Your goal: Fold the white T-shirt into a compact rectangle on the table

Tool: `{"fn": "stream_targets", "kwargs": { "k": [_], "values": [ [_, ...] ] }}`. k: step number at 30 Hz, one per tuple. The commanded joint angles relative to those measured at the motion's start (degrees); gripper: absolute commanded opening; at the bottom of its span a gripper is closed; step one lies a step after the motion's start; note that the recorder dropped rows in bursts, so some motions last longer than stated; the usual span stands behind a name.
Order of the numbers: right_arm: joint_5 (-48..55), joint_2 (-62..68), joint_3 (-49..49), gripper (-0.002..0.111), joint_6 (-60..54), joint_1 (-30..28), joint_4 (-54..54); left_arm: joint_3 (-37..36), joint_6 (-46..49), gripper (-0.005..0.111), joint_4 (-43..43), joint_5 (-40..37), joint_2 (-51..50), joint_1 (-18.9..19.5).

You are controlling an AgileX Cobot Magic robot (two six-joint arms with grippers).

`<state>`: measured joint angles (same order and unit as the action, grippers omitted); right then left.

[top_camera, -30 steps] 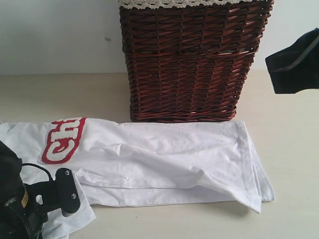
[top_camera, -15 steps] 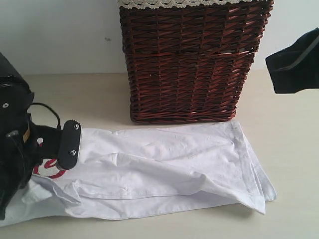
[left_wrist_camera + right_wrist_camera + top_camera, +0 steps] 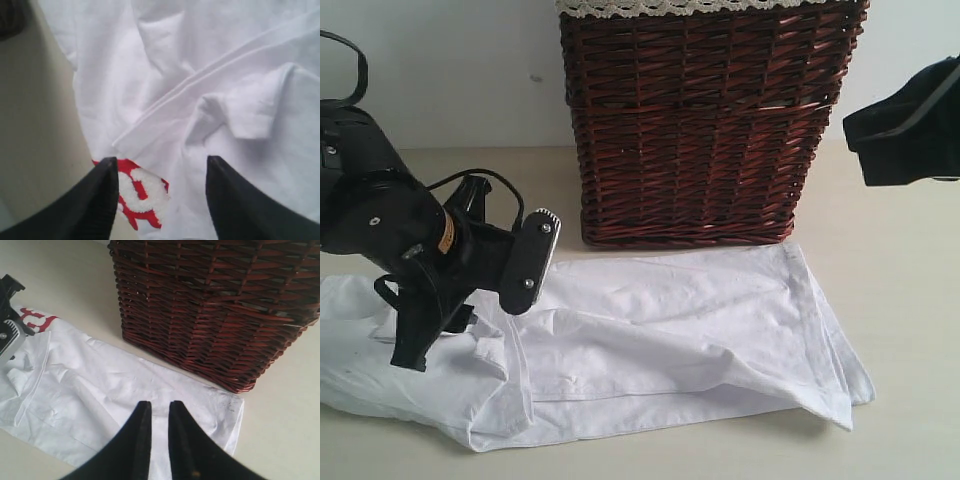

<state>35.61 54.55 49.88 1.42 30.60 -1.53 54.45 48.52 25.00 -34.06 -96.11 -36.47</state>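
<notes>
The white T-shirt (image 3: 690, 320) lies as a long band on the table (image 3: 910, 300) in front of the basket, its left end doubled over and rumpled. My left gripper (image 3: 470, 305) hangs just above that left end, open. In the left wrist view its fingers (image 3: 107, 192) stand wide apart over the cloth (image 3: 200, 75), with a piece of the red-edged lettering (image 3: 142, 192) showing between them and nothing gripped. My right gripper (image 3: 905, 125) hovers high at the right, away from the shirt (image 3: 100, 385). Its fingertips (image 3: 159, 407) sit almost together, holding nothing.
A tall dark wicker basket (image 3: 710, 120) with cream lace trim stands behind the shirt's middle, against the pale wall. Bare tabletop lies to the right of the shirt and along the front edge. The left arm's cable loops above its wrist (image 3: 470, 185).
My left arm rose from the front left corner and swung right and back over the shirt. The shirt's left end came over with it, hiding the lettering in the exterior view. The right arm stayed put.
</notes>
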Motion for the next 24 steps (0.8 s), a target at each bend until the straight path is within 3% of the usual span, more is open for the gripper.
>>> {"fn": "stream_targets", "kwargs": {
  "k": [1,5,8,11,14,24],
  "values": [
    [-0.6,-0.3,0.3,0.015,-3.8,0.1,3.1,0.2,-11.0,0.05,3.6,4.2,-0.2,0.0],
    [-0.3,-0.3,0.3,0.015,-3.9,0.1,3.1,0.2,-23.1,0.043,1.2,1.5,-0.1,0.0],
    [0.0,-0.3,0.3,0.015,-3.9,0.1,3.2,0.2,-23.3,0.0,-7.3,-8.8,-0.1,0.0],
    [0.2,-0.5,0.3,0.015,-3.9,0.1,3.2,0.2,-24.1,0.0,-12.1,-14.9,-0.1,0.0],
    [0.6,-0.4,0.3,0.015,-3.9,0.1,3.2,-0.3,-24.2,0.0,-17.3,-16.2,-0.6,0.0],
    [0.3,-0.4,0.3,0.015,-3.9,0.1,3.2,-1.6,-29.7,0.0,-14.2,8.2,-6.5,7.2]
  ]
}}
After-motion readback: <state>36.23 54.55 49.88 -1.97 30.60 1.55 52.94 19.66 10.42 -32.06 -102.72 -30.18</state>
